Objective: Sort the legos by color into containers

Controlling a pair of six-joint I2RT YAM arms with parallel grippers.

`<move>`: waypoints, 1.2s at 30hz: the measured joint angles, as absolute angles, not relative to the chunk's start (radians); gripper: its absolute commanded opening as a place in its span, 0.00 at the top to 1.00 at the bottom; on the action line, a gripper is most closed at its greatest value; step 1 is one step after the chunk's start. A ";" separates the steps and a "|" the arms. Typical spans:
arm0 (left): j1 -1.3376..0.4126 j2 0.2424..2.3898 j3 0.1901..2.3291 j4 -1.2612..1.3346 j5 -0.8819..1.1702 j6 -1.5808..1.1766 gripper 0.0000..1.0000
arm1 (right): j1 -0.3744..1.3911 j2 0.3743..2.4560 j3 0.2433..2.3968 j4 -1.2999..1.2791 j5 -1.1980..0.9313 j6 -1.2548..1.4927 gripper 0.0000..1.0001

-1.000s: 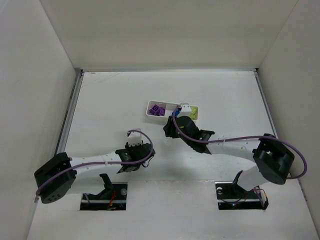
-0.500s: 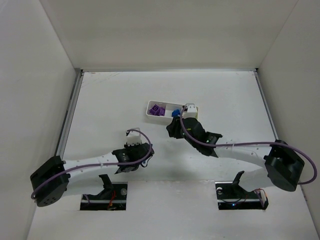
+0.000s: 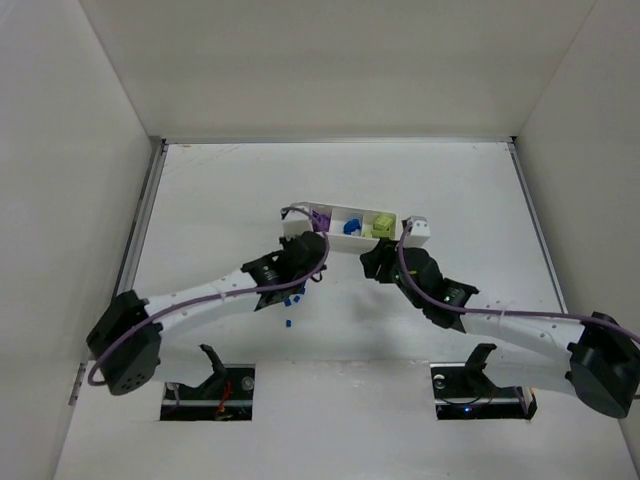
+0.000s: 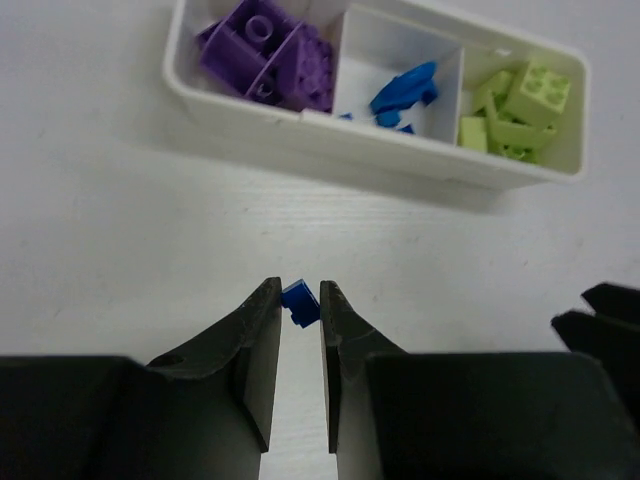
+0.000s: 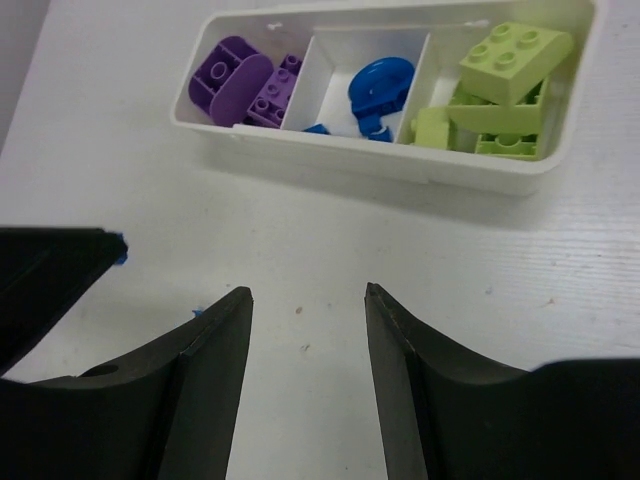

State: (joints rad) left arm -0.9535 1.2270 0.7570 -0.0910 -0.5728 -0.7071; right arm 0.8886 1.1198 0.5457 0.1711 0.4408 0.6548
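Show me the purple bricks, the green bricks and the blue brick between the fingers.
purple bricks (image 4: pixel 270 55), left wrist view, pile's middle
green bricks (image 4: pixel 540 88), left wrist view, top brick's studs
blue brick (image 4: pixel 299 303), left wrist view, its face

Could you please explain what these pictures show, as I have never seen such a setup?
A left arm and a right arm are bolted at the near edge of a white table. One picture looks down from above and behind them. The other two come from a camera on each wrist, so the dark prongs at the bottom are that arm's own fingers. On the table lies a long white tray with three compartments: purple bricks at one end, blue bricks in the middle, yellow-green bricks at the other end. The left gripper pinches a small blue brick. The right gripper is open and empty. A loose blue brick lies on the table.
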 measured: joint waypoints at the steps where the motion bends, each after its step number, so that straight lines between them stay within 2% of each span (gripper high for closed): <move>1: -0.939 1.279 0.792 -0.057 -0.556 -0.684 0.86 | 0.880 1.108 0.535 0.173 0.445 0.656 0.45; 10: -0.814 1.670 1.082 0.113 -0.387 -0.575 0.83 | 0.845 1.069 0.439 0.181 0.448 0.678 0.45; 15: -0.781 1.788 1.203 0.128 -0.347 -0.539 0.67 | 0.837 1.062 0.429 0.194 0.445 0.682 0.44; 17: -0.776 1.804 1.220 0.130 -0.340 -0.530 0.63 | 0.836 1.062 0.429 0.196 0.442 0.683 0.44; 20: -0.776 1.803 1.222 0.131 -0.338 -0.519 0.63 | 0.836 1.062 0.429 0.197 0.437 0.683 0.45; 22: -0.777 1.798 1.219 0.130 -0.336 -0.514 0.68 | 0.836 1.062 0.429 0.199 0.437 0.685 0.50; 26: -0.784 1.689 1.117 0.123 -0.336 -0.508 0.73 | 0.840 1.072 0.429 0.212 0.432 0.686 0.64; 28: -0.794 1.575 1.016 0.111 -0.352 -0.511 0.73 | 0.849 1.087 0.429 0.218 0.427 0.687 0.68; 32: -0.863 1.300 0.796 0.068 -0.429 -0.537 0.72 | 0.883 1.139 0.439 0.221 0.415 0.686 0.68; 36: -0.944 1.123 0.636 -0.019 -0.496 -0.608 0.70 | 0.929 1.183 0.466 0.224 0.406 0.686 0.62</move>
